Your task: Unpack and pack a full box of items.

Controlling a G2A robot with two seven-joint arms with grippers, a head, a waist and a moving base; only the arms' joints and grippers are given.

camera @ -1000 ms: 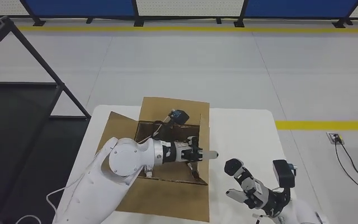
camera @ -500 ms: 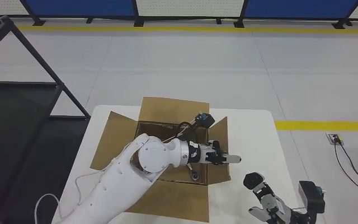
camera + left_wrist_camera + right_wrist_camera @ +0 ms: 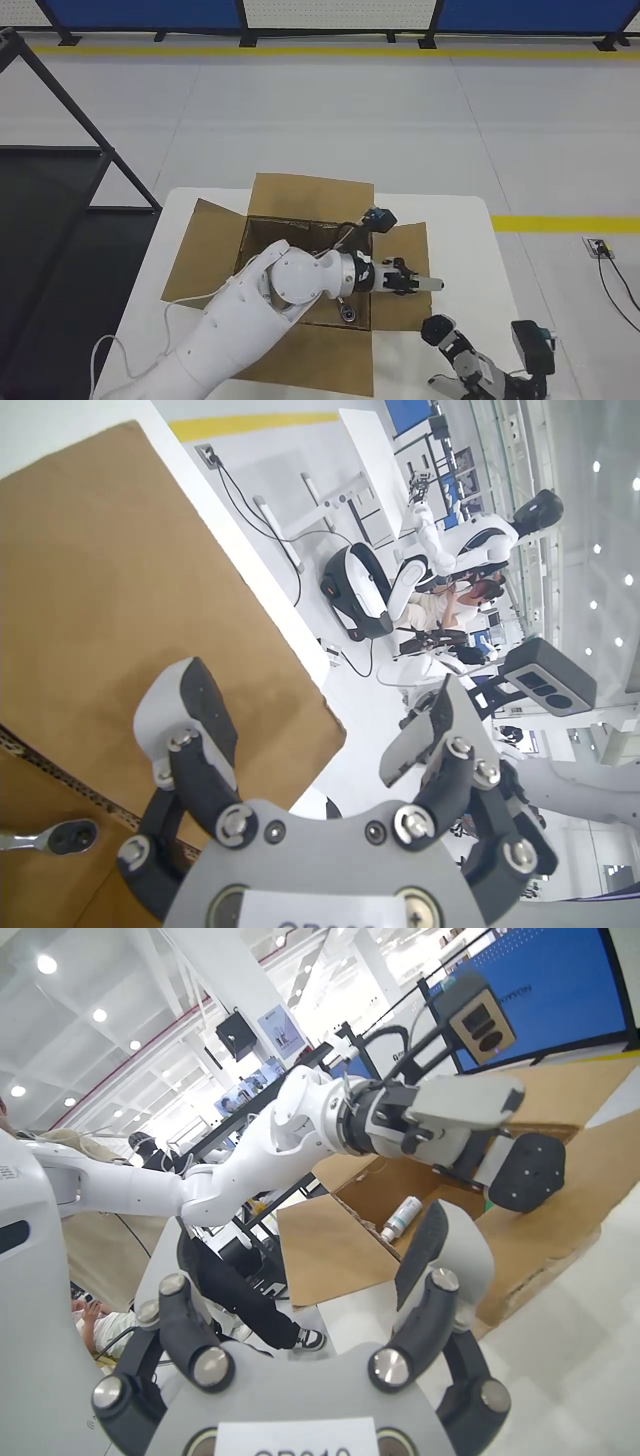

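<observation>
The cardboard box [image 3: 300,245] stands open in the middle of the white table [image 3: 450,225]. Its right flap [image 3: 400,270] lies folded outward, almost flat. My left gripper [image 3: 422,284] hangs just above that flap [image 3: 125,600], open with nothing between its fingers [image 3: 205,705]. In the right wrist view the left gripper [image 3: 520,1138] hovers over the flap [image 3: 550,1238]. A ratchet wrench [image 3: 55,839] lies in the box [image 3: 347,313], beside a white bottle [image 3: 402,1216]. My right gripper [image 3: 441,357] stands open and empty near the table's front right corner.
The box's other flaps [image 3: 205,250] spread out over the table to the left, back and front. Bare table lies right of the box [image 3: 470,290]. A black frame [image 3: 60,200] stands left of the table.
My left gripper has swung right across the box, and the right flap has gone from upright to folded outward. My right gripper has drawn back toward the table's front edge.
</observation>
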